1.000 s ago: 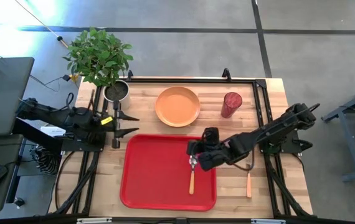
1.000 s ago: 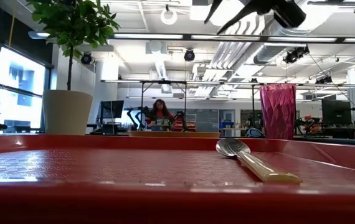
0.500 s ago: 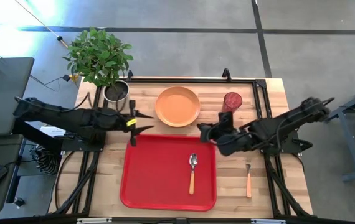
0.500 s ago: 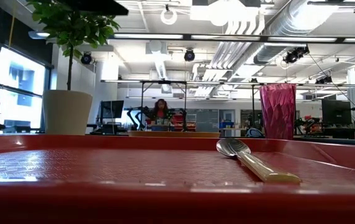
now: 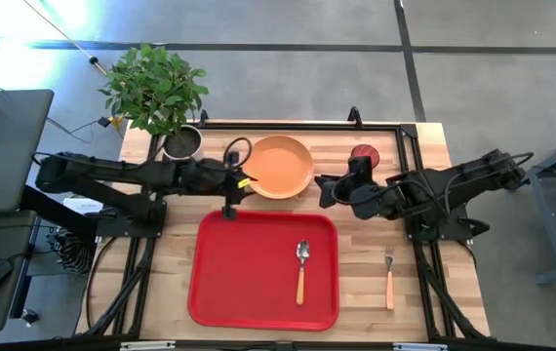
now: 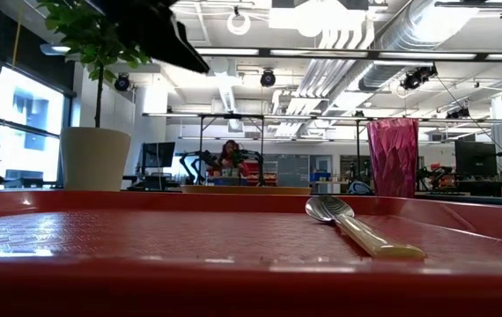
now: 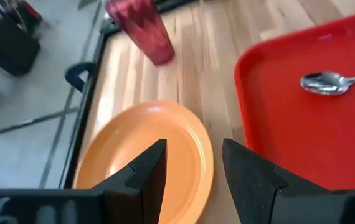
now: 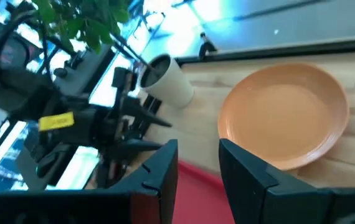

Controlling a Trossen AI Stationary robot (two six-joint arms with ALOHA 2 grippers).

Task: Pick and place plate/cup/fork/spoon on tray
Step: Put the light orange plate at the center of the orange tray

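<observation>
The orange plate (image 5: 278, 166) lies on the table beyond the red tray (image 5: 249, 283). The dark red cup (image 5: 364, 156) stands upright to the plate's right. The spoon (image 5: 301, 271) lies on the tray's right part, bowl toward the far edge. The fork (image 5: 389, 278) lies on the table right of the tray. My left gripper (image 5: 244, 182) is open and empty at the plate's left rim; in the left wrist view (image 7: 193, 171) its fingers stand above the plate (image 7: 146, 155). My right gripper (image 5: 320, 190) is open and empty between plate and cup, pointing left.
A grey pot (image 5: 182, 144) with a leafy plant stands at the far left corner, close behind my left arm. A black frame (image 5: 410, 146) runs along the table's far and right sides. The tray's left half is bare.
My right gripper has gone from above the spoon on the tray toward the far edge and stands open beside the cup. My left gripper has reached from the table's left edge rightward to the plate's left rim. The spoon has stayed where it lay.
</observation>
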